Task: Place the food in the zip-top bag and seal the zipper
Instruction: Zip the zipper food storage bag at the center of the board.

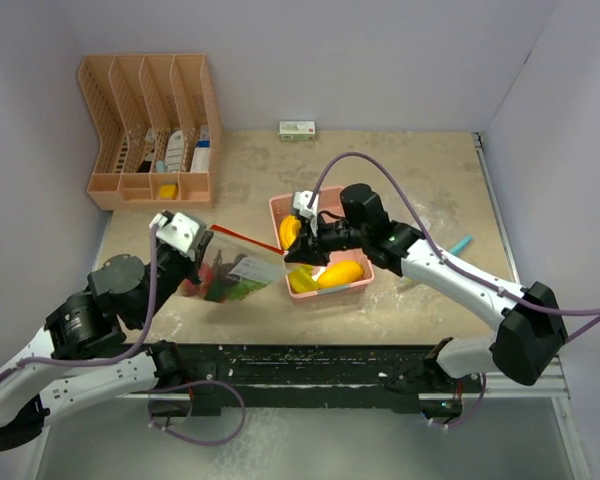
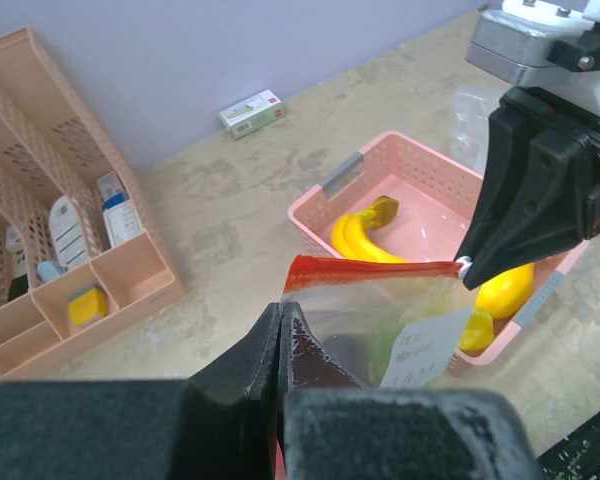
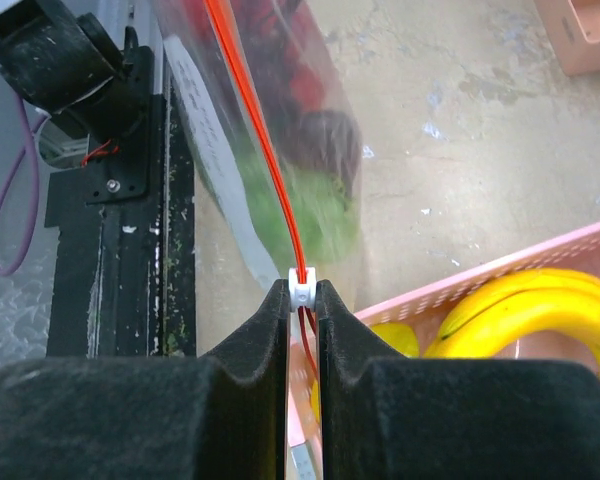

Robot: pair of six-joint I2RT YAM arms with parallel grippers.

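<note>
My left gripper is squeezed tight on the left corner of the bag. The thin red zipper runs straight from there to my right gripper, which pinches the little white slider. The bag is soft and see-through, with red and green food inside. Smooth yellow bananas and a mango lie in the holey pink basket, just past the slider.

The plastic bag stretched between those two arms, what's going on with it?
Two robot arms hold a zip-top bag stretched between them. The left hand pinches one end of its red zipper; the right hand is closed on the small white slider at the other end, by the pink basket. Red and green food pieces are in the bag already, while the bananas and a mango lie in the basket.
</note>
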